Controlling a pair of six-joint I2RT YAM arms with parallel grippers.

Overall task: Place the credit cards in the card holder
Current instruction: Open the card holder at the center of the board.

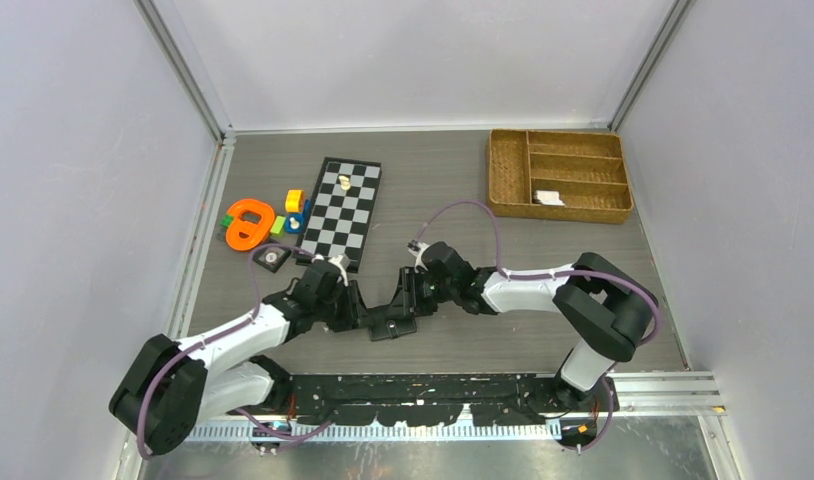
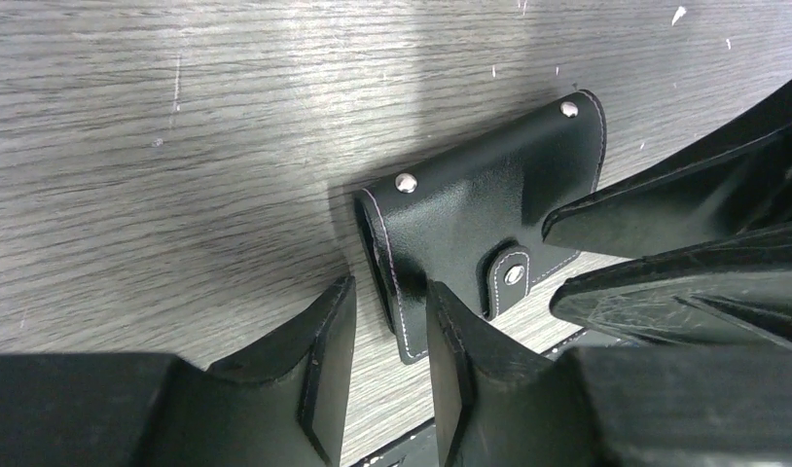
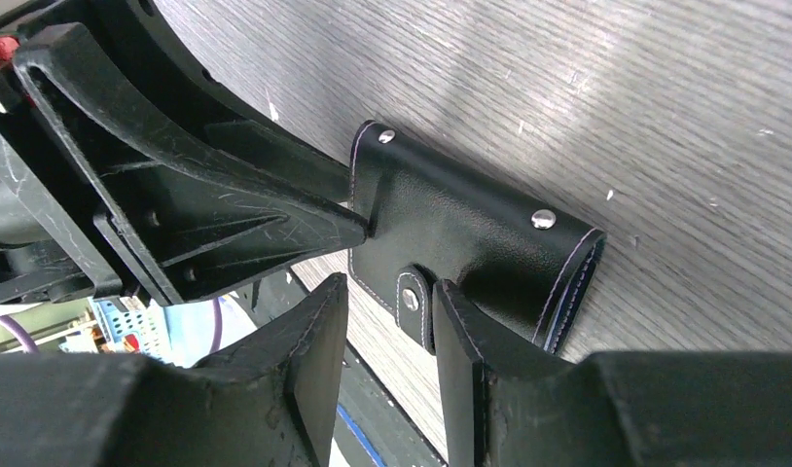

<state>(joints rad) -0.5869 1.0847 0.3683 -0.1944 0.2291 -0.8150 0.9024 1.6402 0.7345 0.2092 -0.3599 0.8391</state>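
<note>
Card holder [image 2: 470, 209], black leather, folded, white stitching

Around the card holder [image 2: 480, 209] you have almost no room. The left gripper [image 2: 390, 292] straddles one end and the right gripper [image 3: 390, 290] the other, with their fingers close together over it. Just behind that spot the chessboard [image 1: 342, 213] lies flat, and the coloured toy pieces [image 1: 248, 222] crowd the side to its left. The bare table [image 1: 543, 250] between the right arm and the woven tray [image 1: 563, 214] at the far right gives you open passage. Toward you, the black rail [image 1: 413, 385] closes the near edge.
</note>
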